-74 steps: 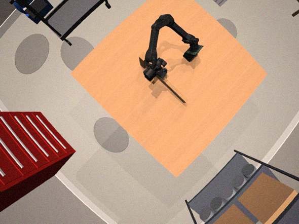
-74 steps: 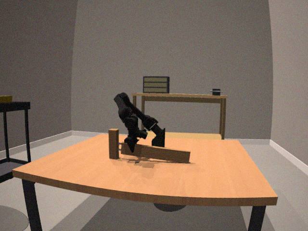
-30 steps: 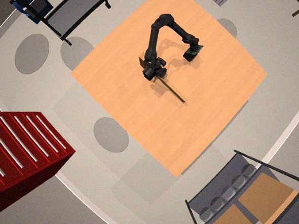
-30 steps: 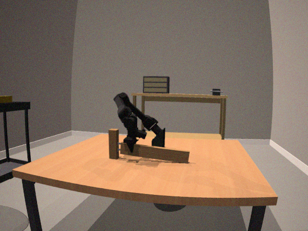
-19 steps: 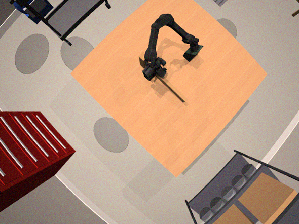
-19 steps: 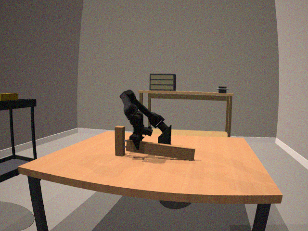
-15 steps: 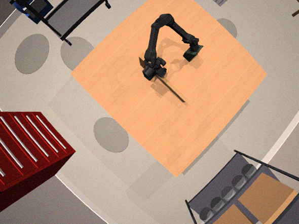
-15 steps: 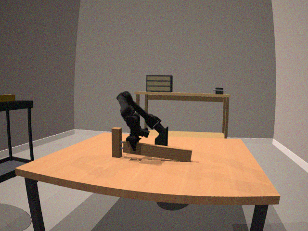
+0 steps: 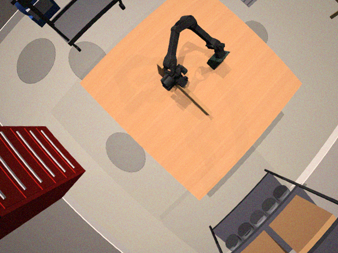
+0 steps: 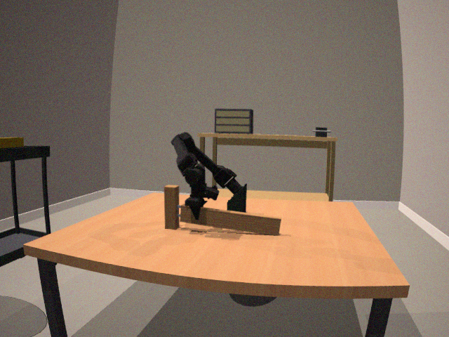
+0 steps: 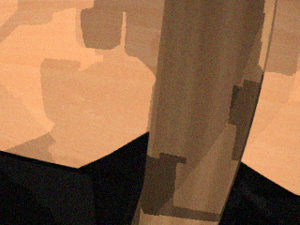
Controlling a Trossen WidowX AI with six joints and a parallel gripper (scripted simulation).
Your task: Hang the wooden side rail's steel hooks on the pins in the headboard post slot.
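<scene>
The wooden side rail (image 9: 194, 102) (image 10: 240, 221) (image 11: 206, 84) slants down from the post side; its far end rests on the table (image 9: 222, 128) (image 10: 217, 259). My gripper (image 9: 175, 84) (image 10: 196, 214) (image 11: 176, 142) is shut on the rail near its hook end, which is held a little above the table. The headboard post (image 9: 160, 69) (image 10: 171, 206) stands upright just beyond that end. In the exterior view the steel hooks (image 10: 179, 206) show as small bluish bits in the narrow gap between rail and post. The slot and pins are hidden, so whether the hooks sit on the pins cannot be told.
The arm's base (image 9: 218, 60) (image 10: 237, 201) stands on the table behind the rail. A red drawer cabinet (image 9: 33, 186), a cart (image 9: 86, 15) and a shelf with bins (image 9: 258, 217) stand off the table. A bench (image 10: 268, 137) is at the back.
</scene>
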